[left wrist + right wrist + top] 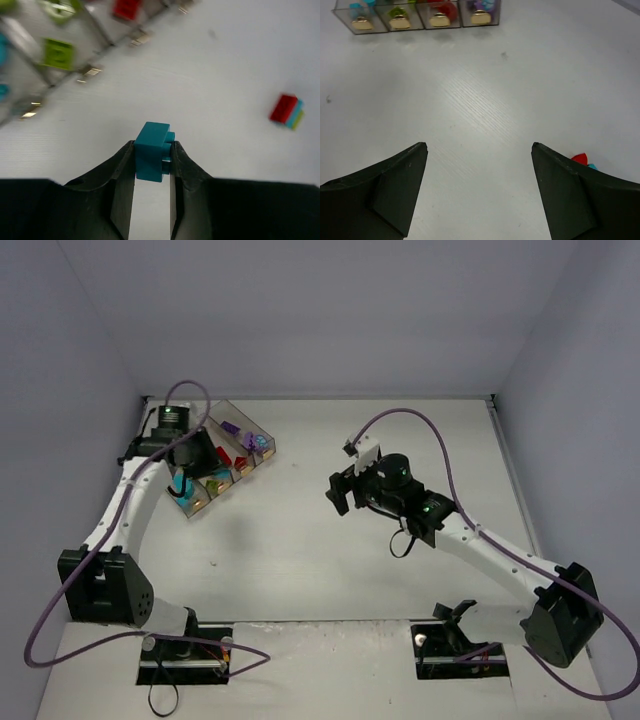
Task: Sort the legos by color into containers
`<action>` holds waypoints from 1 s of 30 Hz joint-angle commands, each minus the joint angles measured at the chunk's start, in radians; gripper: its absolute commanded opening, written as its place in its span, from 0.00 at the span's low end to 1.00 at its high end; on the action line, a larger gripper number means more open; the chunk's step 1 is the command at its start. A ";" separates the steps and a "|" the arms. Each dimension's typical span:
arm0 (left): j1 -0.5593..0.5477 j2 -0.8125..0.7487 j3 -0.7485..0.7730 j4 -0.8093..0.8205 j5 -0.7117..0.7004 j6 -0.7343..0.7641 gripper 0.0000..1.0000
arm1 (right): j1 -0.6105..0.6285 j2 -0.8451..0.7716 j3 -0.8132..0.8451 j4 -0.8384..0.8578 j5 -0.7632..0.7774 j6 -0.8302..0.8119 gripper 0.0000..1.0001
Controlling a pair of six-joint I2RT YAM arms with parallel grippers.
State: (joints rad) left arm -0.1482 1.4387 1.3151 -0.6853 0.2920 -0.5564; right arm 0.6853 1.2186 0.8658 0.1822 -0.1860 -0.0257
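My left gripper [153, 146] is shut on a cyan lego [151, 159], held above the table beside the containers [228, 453]; from above it hangs over their near-left end [184, 478]. The four joined clear bins hold cyan [357, 8], lime green [397, 12], red [443, 9] and purple [483, 5] legos. A stuck-together clump of red, cyan and green legos [286, 111] lies on the table; its edge peeks out behind my right finger [581, 159]. My right gripper [479, 147] is open and empty over bare table, mid-table in the top view [343, 492].
Grey walls close the table at the back and both sides [320, 330]. The bins have gold latches on their near ends [400, 22]. The left arm's purple cable [150, 455] loops over the bins.
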 commanded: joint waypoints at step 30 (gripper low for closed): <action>0.337 0.215 0.187 0.063 -0.240 0.004 0.72 | -0.227 0.200 0.001 -0.130 0.359 0.451 0.77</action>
State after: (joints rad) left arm 0.2001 1.7760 1.4837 -0.6464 0.0048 -0.5343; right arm 0.4885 1.3869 0.8078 0.0521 0.1654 0.4046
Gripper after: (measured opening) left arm 0.712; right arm 0.775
